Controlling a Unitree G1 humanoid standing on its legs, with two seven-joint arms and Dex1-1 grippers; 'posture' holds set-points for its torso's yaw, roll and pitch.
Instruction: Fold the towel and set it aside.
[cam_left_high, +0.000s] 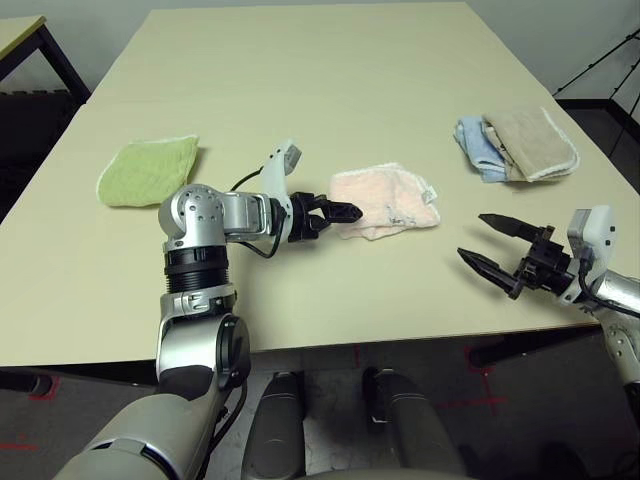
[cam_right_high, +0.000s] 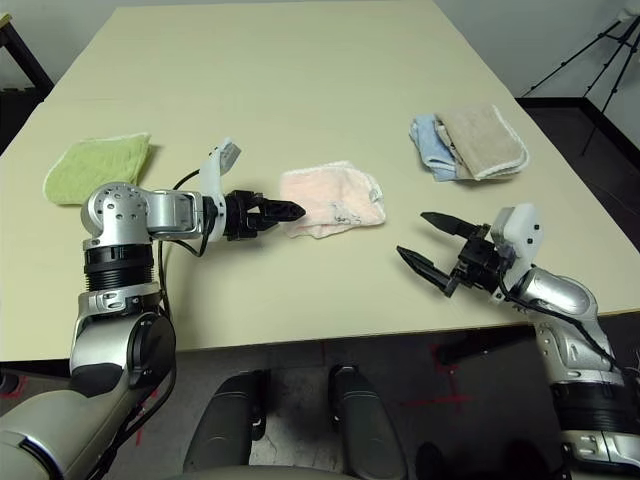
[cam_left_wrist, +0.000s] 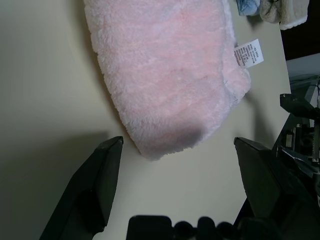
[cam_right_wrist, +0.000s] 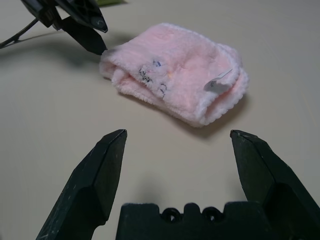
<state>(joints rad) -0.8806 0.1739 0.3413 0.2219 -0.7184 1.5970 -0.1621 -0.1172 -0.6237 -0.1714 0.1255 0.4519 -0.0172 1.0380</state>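
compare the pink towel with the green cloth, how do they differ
The pink towel lies mid-table in a loose, lumpy fold with a white care tag and dark embroidery showing; the green cloth lies flatter, toward the table's left side, with no tag or marking visible. The left pincer, open, sits right at the pink towel's edge, while the green cloth has the left arm's silver joint near it. Both are fluffy, folded and resting on the table.
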